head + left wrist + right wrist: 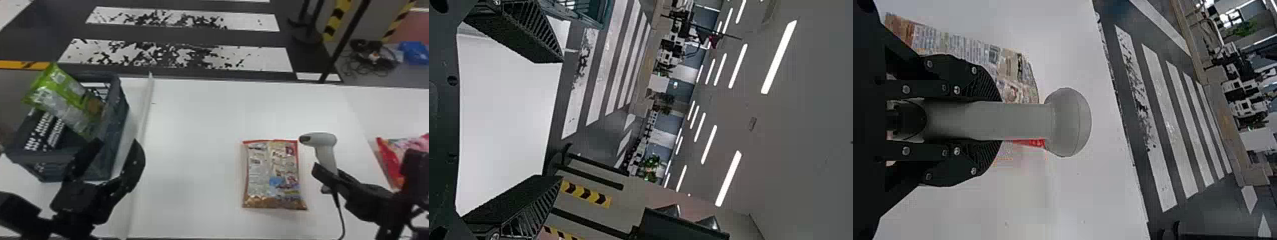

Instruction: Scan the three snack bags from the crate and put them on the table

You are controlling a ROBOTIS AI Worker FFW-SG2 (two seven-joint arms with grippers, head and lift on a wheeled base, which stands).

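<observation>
At the left of the table stands the dark crate (118,105), with a green snack bag (63,92) leaning out over its rim. My left gripper (116,140) is in front of the crate, fingers apart and holding nothing; in the left wrist view the left gripper (560,120) is likewise open. A second snack bag (274,175) lies flat on the table, right of centre. Beside it my right gripper (328,175) grips the grey scanner (324,150) upright by its handle. In the right wrist view the right gripper (995,120) is closed around the scanner (1068,122).
A red and pink bag (391,159) lies at the table's right side, partly behind the right arm. A raised pale strip (146,105) runs along the table between crate and middle. The scanner's cable (341,217) hangs toward the front edge.
</observation>
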